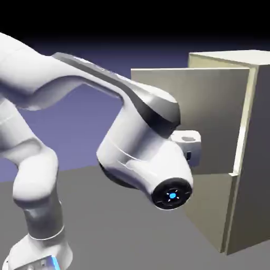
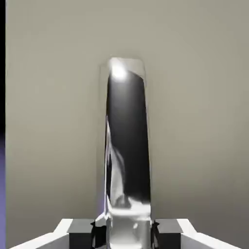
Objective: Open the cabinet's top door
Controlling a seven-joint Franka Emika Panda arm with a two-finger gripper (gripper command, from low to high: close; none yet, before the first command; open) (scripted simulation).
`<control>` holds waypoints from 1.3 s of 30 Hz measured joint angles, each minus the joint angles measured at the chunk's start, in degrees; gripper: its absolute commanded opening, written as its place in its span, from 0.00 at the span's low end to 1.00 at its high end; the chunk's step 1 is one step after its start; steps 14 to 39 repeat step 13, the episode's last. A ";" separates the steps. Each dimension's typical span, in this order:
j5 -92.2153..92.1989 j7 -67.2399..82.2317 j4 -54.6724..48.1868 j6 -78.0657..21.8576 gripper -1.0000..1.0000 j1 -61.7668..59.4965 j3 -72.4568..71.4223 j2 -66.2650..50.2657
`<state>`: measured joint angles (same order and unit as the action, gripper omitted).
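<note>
1. Exterior view shows the cabinet (image 1: 248,158) standing at the right of the scene on the grey surface (image 1: 105,232), its side face in shadow and its front turned toward the arm.
2. The top door (image 1: 216,121) is swung partly out from the cabinet body: its free edge lies to the left, well clear of the cabinet front, while its right edge stays at the cabinet, where a bright strip shows along the gap.
3. Below it, the shorter lower door (image 1: 211,211) sits flat and closed against the cabinet.
4. The white arm (image 1: 79,105) rises from the lower left and reaches right; its wrist, with a round dark cap and blue light, hangs in front of the top door and hides most of the hand (image 1: 190,147) from this side.
5. Hand view is filled by the beige panel of the top door (image 2: 204,121), with the dark, glossy bar handle (image 2: 126,146) running upright through the middle.
6. The hand (image 2: 125,233) has its two fingers (image 2: 80,228) pressed to either side of the handle's lower end, closed on it, with the bar filling the space between them.
7. A thin strip of black and violet backdrop shows along the left edge of the hand view, past the door's edge.
</note>
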<state>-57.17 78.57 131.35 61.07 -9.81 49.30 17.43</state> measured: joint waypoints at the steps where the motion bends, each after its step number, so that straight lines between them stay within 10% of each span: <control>1: 0.28 0.95 -1.77 -2.30 0.00 0.63 1.12 -2.08; 12: 1.63 13.59 -20.32 -25.49 0.00 -1.13 5.47 -24.94; 13: 1.78 14.52 -21.67 -26.91 1.00 -1.79 5.25 -26.41; 39: 1.78 14.52 -21.67 -26.91 1.00 -1.79 5.25 -26.41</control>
